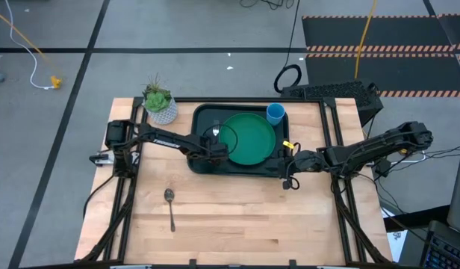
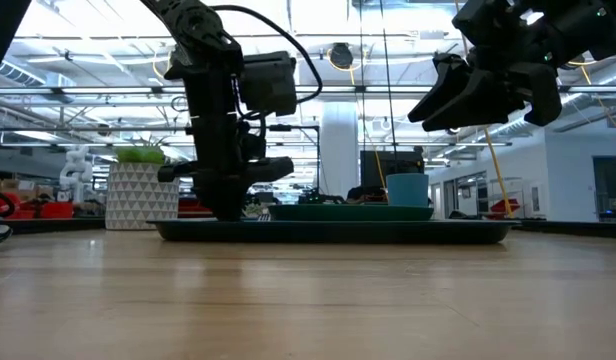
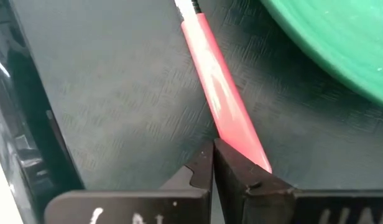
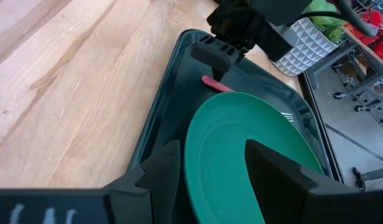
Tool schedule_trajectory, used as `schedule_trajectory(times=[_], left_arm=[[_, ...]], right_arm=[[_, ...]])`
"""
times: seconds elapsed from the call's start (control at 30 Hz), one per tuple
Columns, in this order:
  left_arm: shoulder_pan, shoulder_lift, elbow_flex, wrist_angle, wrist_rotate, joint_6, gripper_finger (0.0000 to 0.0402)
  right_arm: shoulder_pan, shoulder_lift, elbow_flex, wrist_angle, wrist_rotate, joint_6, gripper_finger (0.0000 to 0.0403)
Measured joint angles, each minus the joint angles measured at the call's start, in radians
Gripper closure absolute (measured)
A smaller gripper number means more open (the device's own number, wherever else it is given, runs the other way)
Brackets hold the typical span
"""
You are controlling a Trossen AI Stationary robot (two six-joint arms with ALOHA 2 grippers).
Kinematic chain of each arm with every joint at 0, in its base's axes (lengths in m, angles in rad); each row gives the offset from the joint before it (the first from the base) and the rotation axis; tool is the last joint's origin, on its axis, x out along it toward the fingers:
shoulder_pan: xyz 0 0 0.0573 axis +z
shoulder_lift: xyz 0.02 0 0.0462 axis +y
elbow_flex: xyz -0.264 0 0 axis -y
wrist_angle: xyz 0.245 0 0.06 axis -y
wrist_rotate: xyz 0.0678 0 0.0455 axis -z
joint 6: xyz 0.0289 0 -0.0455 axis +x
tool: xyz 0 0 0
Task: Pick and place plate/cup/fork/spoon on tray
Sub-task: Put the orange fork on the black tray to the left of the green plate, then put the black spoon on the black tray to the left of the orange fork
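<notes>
The dark tray [image 1: 204,119] sits at the table's far middle. The green plate [image 1: 251,138] lies in it, and the light-blue cup [image 1: 275,113] stands in its far right corner. The red-handled fork [image 3: 210,74] lies on the tray floor left of the plate. My left gripper [image 3: 213,152] is down in the tray, shut and empty at the fork; it also shows in the low view [image 2: 225,205]. My right gripper [image 4: 210,168] is open and hangs above the tray's right edge [image 2: 453,100], with nothing in it. The silver spoon [image 1: 170,207] lies on the bare table, near left. My left gripper has its two fingertips closed against each other at the free end of the fork's red handle [image 3: 244,140]. The fingers come from above, pointing down. The fork lies along the tray floor beside the plate's rim, with its tines pointing away from the gripper.
A white patterned pot with a green plant [image 1: 160,104] stands at the table's far left corner, beside the tray. Bare wood spreads across the near half of the table [image 1: 252,217]. Black frame rails [image 1: 342,187] run along both table sides.
</notes>
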State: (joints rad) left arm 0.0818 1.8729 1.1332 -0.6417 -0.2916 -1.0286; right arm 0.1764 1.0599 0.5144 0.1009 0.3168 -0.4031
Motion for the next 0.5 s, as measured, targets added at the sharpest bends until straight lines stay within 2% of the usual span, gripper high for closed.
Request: schedule_trajectory(times=[0.27, 0.5], left_arm=[[0.001, -0.007, 0.005, -0.031, 0.002, 0.014, 0.0383], [-0.040, -0.120, 0.060, -0.182, -0.033, -0.025, 0.0383]], right_arm=[[0.000, 0.000, 0.000, 0.000, 0.000, 0.016, 0.0229], [0.000, 0.000, 0.000, -0.010, 0.001, 0.016, 0.0229]])
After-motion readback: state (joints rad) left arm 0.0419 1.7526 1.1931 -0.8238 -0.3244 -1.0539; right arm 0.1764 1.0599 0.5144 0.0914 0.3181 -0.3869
